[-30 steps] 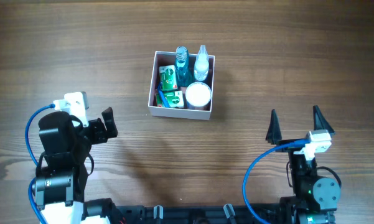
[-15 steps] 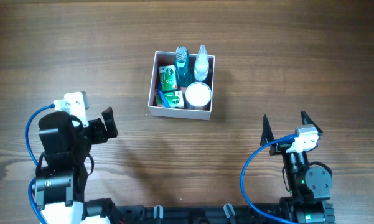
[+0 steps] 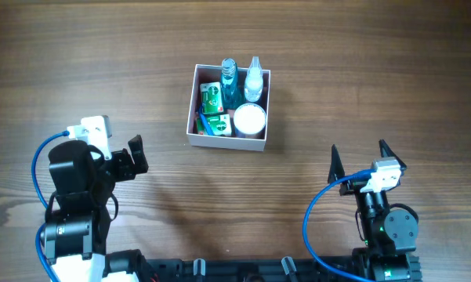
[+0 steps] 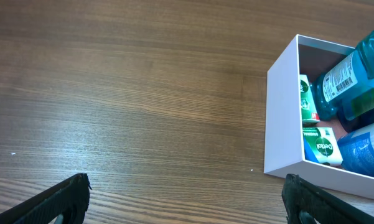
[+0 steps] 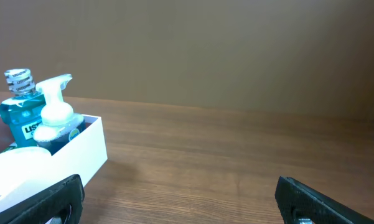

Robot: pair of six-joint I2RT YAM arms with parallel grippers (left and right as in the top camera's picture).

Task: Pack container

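Container (image 3: pixel 226 142) is noted near the middle of the wooden table (image 3: pixel 392 63), slightly toward the far side, resting flat with its open top up. White walls are seen; a patch of pink floor shows between the contents.

Inside the container:
- A blue bottle (image 3: pixel 229 83) is standing in the far-middle part, cap up.
- A clear pump bottle (image 3: pixel 254 79) is standing just beside it on the right, the two touching or nearly so.
- A white round lid (image 3: pixel 250 119) is seen in the near-right corner.
- Two green-and-white boxes are packed along the left wall, one farther (image 3: pixel 211 98) and one nearer (image 3: pixel 217 124).

Left gripper (image 3: pixel 138 155) is held well above the bare table, left of and nearer than the container, well apart from it. In the left wrist view its fingers are spread wide at the frame's lower corners, with nothing between them; the container's near-left corner is seen ahead to the right.

Right gripper (image 3: pixel 359 150) is placed right of and nearer than the container, well apart from it. Its jaws are seen spread wide and empty, both black fingertips pointing away from the base.

A blue cable (image 3: pixel 38 160) is looped beside each arm.
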